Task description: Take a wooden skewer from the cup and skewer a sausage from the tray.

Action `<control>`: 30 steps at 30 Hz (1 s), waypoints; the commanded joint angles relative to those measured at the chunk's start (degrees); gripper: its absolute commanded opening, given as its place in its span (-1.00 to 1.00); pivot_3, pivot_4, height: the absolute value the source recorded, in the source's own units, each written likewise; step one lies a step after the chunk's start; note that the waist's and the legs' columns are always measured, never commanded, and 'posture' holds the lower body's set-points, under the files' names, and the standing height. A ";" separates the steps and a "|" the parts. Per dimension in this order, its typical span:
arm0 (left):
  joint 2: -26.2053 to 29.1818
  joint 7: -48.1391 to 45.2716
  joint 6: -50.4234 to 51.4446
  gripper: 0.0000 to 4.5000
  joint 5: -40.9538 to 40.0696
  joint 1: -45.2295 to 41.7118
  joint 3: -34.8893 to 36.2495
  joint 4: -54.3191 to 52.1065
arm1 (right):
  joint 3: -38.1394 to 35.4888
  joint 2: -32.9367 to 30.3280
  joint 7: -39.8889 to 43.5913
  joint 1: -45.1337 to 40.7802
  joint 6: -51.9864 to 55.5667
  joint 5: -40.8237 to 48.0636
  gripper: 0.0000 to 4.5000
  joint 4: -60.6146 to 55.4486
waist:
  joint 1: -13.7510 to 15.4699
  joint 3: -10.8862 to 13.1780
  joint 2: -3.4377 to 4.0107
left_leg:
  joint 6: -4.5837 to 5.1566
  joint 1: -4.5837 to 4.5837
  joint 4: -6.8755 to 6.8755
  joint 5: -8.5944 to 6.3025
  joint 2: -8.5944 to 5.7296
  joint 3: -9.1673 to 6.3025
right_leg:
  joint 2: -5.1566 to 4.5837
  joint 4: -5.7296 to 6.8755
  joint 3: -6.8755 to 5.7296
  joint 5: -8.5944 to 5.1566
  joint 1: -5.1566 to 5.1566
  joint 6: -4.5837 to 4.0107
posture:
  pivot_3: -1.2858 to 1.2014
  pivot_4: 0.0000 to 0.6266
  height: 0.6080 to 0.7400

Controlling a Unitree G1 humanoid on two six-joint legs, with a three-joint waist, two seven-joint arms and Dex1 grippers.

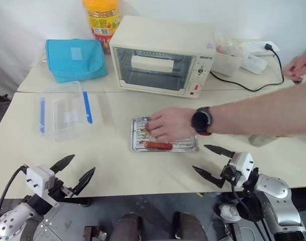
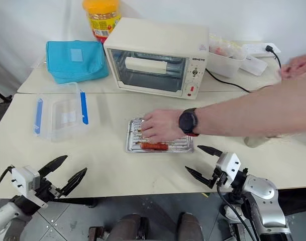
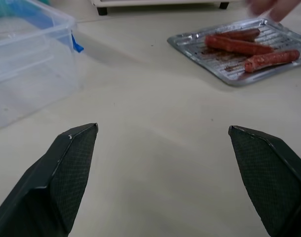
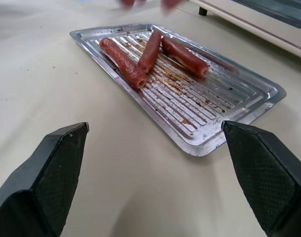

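We note the tray point(image 1: 137, 145) at mid-table point(image 1: 117, 175), holding three sausages point(image 4: 125, 61); a person's hand point(image 1: 168, 124) wearing a black watch point(image 1: 201, 121) rests over its far part. The left pincer point(image 1: 72, 173) and right pincer point(image 1: 213, 161) both hover at the near table edge, fingers apart, holding nothing. Lettering on the white toaster oven point(image 1: 163, 55) is too small to read.

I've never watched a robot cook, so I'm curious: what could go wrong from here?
A person's hand lies over the tray and its sausages; if the open right gripper moved in now, it could hit that hand. The sausages lie close together, so spearing just one looks tricky.
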 commanded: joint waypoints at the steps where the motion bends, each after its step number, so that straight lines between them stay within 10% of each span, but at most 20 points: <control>1: 0.32 -0.72 -0.88 1.00 0.04 0.25 -0.04 -0.52 | -0.67 -0.16 0.44 0.29 -0.99 0.62 1.00 0.21 | -0.02 0.00 0.00 | 0.00 0.00 0.00 0.00 0.00 0.00 | 0.00 0.00 0.00 0.00 0.00 0.00 | 0.03 -0.52 1.00; 30: -0.58 -0.73 -3.53 1.00 0.68 2.09 0.24 0.62 | -0.44 0.00 2.24 -2.30 -5.08 0.37 1.00 6.37 | -0.02 0.00 0.00 | 0.00 0.00 0.00 0.00 0.01 0.00 | 0.00 0.00 0.00 0.00 0.00 0.00 | 0.03 -0.52 1.00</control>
